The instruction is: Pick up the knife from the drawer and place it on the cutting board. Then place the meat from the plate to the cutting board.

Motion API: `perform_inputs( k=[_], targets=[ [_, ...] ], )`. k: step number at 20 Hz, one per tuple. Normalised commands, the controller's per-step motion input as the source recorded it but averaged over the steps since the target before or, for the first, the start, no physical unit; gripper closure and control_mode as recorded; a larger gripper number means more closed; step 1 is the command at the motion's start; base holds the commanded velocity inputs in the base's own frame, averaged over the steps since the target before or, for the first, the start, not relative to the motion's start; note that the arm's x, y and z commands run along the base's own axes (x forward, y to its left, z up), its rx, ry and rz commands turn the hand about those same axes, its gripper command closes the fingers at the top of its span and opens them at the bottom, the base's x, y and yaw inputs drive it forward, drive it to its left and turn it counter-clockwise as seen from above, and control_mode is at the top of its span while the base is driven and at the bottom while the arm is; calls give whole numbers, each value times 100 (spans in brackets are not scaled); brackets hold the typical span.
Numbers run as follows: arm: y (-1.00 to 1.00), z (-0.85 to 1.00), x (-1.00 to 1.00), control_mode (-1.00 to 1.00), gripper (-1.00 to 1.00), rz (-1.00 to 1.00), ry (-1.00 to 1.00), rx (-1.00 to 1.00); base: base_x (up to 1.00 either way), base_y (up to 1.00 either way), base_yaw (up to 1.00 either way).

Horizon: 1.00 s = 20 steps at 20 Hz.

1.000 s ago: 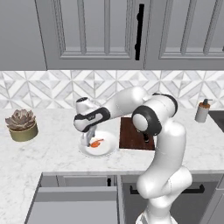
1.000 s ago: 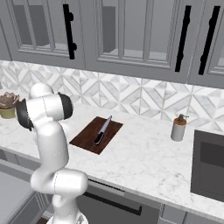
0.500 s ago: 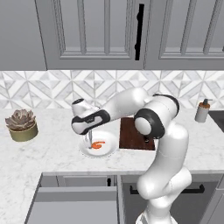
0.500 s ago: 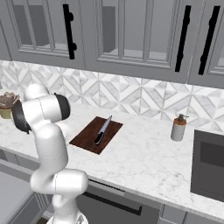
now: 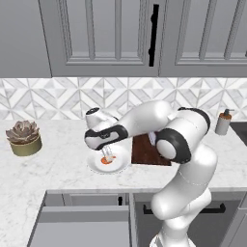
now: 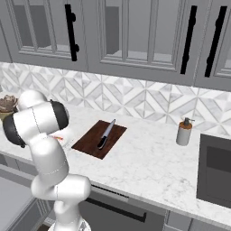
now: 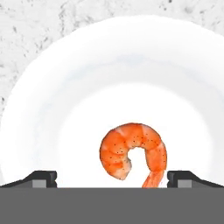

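In the left base view, the end effector (image 5: 109,157) points down over the plate (image 5: 96,165), with its fingers spread apart and gripping nothing. The meat (image 5: 105,161) lies on the plate directly below the fingertips, between them. The cutting board (image 5: 143,150) lies on the bench (image 5: 53,169) just beside the plate, on the side of the end effector toward the arm's base; part of the board is hidden behind the arm. The drawer (image 5: 84,226) stands pulled out below the bench edge, nearer the camera than the end effector. A potted succulent (image 5: 22,138) stands well apart on the far side of the end effector from the board, and a soap dispenser (image 5: 223,123) stands beyond the arm. In the right base view, the arm's body covers the end effector. The knife (image 6: 106,134) lies flat on the cutting board (image 6: 90,142), with its blade pointing toward the tiled wall and its handle toward the bench edge. The soap dispenser (image 6: 184,131) stands farther along the bench (image 6: 149,167). In the hand view, the two fingertips (image 7: 41,178) stand wide, one at each lower corner. The meat (image 7: 131,153) lies curled between them, apart from both tips, on the plate (image 7: 57,100), whose rim meets the bench (image 7: 30,26) above.
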Motion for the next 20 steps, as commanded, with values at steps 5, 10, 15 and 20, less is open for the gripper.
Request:
perform_inputs(
  k=[5, 10, 15, 20],
  targets=[
    [-13, 0, -4, -100, -100, 23, 5, 0, 0, 0, 0],
    [8, -8, 0, -100, -100, 18, 4, 0, 0, 0, 0],
    [23, -21, 3, -100, -100, 12, 0, 0, 0, 0, 0],
    [16, -24, 7, -100, -100, 11, 0, 0, 0, 0, 0]
  ],
)
